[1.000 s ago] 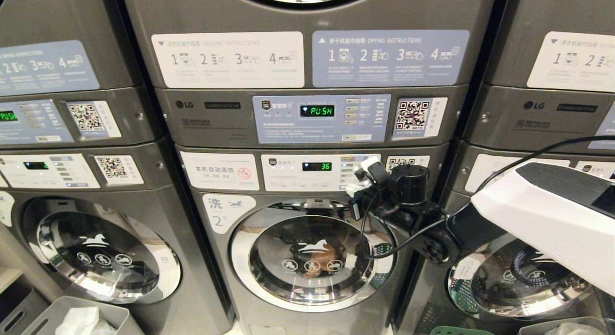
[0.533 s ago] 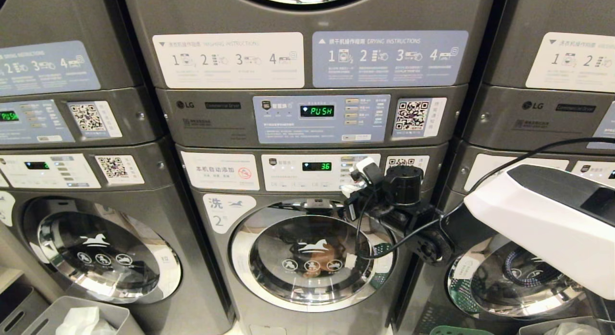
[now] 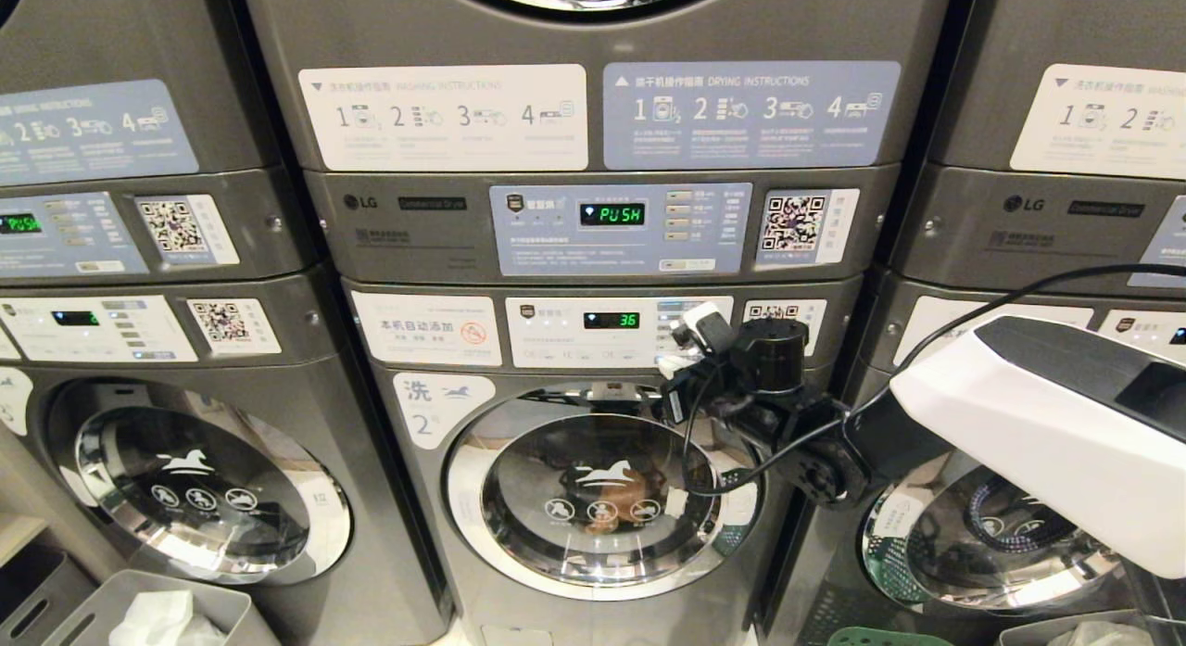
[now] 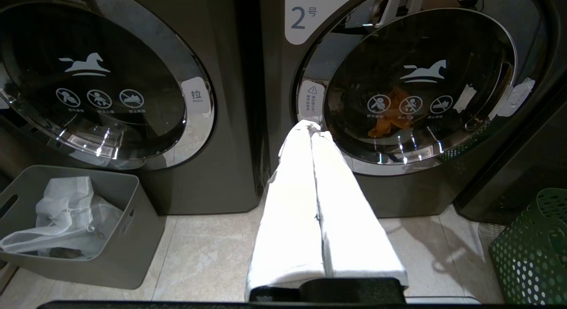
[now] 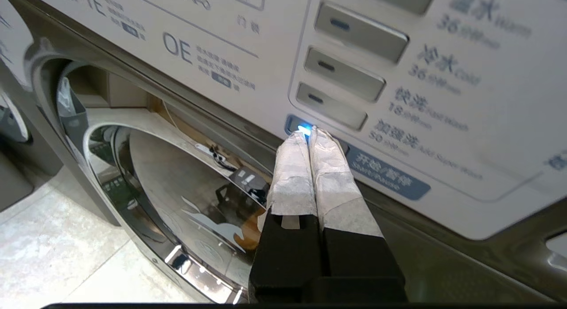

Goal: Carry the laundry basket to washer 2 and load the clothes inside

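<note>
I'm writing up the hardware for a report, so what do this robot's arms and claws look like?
The right arm has a bulky white shell with a dark inset panel, black wrist joints and a loose black cable looping along it. The right claw has black finger bases and tips wrapped in pale, fabric-like tape. The left claw has long fingers wrapped in white on a black base.

clothes [image 4: 390,118] in washer 2 [image 3: 602,498] | laundry basket [image 4: 531,251] right of it
</note>
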Motion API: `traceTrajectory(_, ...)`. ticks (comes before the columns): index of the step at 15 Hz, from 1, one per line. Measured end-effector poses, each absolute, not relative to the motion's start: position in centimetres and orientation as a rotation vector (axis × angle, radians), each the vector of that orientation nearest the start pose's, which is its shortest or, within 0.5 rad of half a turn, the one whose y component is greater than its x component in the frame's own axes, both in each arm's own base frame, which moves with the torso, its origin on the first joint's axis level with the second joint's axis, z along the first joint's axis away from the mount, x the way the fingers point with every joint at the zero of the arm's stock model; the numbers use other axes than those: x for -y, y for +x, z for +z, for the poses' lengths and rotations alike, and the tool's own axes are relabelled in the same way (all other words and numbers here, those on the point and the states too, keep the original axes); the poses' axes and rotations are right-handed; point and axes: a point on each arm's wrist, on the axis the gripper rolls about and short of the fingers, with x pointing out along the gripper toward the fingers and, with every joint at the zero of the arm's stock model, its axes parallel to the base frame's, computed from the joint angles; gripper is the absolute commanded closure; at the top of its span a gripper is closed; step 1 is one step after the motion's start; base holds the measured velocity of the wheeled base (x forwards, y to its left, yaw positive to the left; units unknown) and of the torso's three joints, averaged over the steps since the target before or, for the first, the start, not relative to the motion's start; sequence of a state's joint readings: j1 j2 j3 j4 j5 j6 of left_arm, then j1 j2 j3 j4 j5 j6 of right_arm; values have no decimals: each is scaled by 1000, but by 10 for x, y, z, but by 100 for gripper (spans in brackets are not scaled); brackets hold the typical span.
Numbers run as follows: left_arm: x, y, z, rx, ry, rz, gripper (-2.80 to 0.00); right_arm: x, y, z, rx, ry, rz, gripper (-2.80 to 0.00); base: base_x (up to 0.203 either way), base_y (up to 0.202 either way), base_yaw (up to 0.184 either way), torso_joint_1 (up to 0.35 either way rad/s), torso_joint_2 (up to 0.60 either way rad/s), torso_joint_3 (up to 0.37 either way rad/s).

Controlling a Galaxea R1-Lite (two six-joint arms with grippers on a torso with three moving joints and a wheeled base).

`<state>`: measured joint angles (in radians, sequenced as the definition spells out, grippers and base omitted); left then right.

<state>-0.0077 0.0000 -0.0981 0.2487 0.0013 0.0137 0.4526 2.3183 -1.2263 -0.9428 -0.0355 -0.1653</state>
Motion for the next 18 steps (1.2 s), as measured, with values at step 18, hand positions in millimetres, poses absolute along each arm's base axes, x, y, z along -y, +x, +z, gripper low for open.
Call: traceTrajectory(18, 0, -32, 77, -151, 14, -7, 0, -176, 337, 130, -170, -224, 465, 0, 0, 0, 0, 0, 0, 0)
